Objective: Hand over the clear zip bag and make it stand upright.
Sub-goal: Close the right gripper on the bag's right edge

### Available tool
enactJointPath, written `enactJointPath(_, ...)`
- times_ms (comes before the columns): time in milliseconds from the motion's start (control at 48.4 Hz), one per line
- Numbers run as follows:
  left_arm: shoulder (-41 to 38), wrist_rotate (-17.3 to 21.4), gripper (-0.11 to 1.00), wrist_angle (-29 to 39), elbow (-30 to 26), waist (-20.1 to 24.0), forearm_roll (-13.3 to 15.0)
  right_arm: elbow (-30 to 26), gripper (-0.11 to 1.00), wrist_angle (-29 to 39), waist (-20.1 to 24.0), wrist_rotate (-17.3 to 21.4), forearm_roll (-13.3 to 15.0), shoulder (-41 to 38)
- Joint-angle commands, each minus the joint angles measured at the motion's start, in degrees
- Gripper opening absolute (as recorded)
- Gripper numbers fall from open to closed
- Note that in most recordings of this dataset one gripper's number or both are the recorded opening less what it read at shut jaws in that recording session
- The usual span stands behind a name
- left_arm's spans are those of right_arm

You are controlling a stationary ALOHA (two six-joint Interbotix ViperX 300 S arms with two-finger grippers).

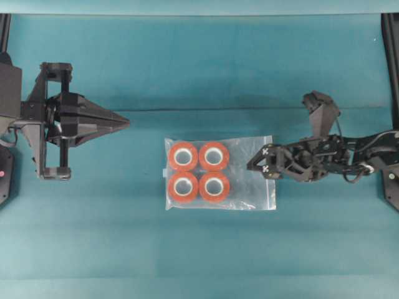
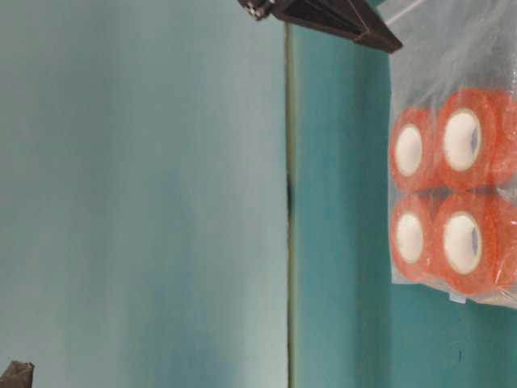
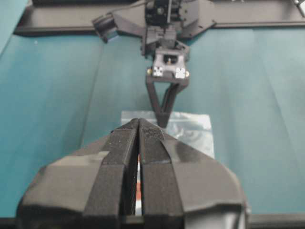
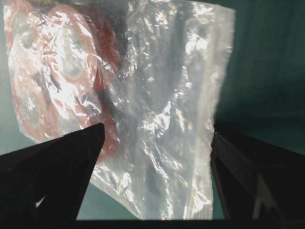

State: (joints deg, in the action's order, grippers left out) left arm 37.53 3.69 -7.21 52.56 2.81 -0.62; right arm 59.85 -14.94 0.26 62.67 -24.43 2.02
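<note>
The clear zip bag point(image 1: 219, 172) lies flat on the teal surface point(image 1: 124, 249), its four orange tape rolls point(image 1: 198, 171) crowded at the end away from the right gripper point(image 1: 257, 161). That gripper, spread wide, straddles the bag's empty end; thin film could slip out or the roll-heavy end sag. The left gripper point(image 1: 126, 122), pressed together, waits well beyond the rolls. No writing is legible.

left gripper point(image 1: 123, 121): black, two long fingers that make a sharp point
finger pads point(image 3: 119, 157): rough black strips
right gripper point(image 1: 254, 163): black, with thin pointed fingers
right wrist block point(image 3: 167, 71): black, small shiny screws and white marks
cables point(image 1: 365, 167): thin, black, looping by the right arm
</note>
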Motion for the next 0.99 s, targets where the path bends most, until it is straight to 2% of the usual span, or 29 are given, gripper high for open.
enactJointPath(0,0.44,0.00,-0.01,-0.26,-0.62,0.00,0.00,-1.05,0.92,-0.97,0.35,0.62,-0.09,-0.62)
enactJointPath(310,0.53,0.18,-0.01,-0.35,-0.53,0.00,0.00,-1.14,0.91,-1.67,0.44,0.53,-0.09,-1.49)
enactJointPath(455,0.62,0.35,-0.01,-0.35,-0.53,0.00,-0.09,-1.14,0.83,-1.32,0.44,0.44,-0.09,-1.67)
enactJointPath(579,0.62,0.44,-0.01,-0.53,-0.53,0.00,0.00,-1.05,0.65,-0.18,0.44,0.35,-0.09,-2.46)
enactJointPath(847,0.53,0.53,-0.01,-0.53,-0.53,0.09,0.00,-1.23,0.10,0.62,0.44,-0.70,0.18,-3.16)
enactJointPath(909,0.53,0.44,-0.01,-0.53,-0.53,0.00,0.00,-1.23,0.04,0.70,0.44,-1.32,0.18,-3.08)
enactJointPath(971,0.62,-0.26,-0.01,-0.53,-0.53,0.00,0.00,-1.23,0.03,0.70,0.44,-1.85,0.26,-2.90)
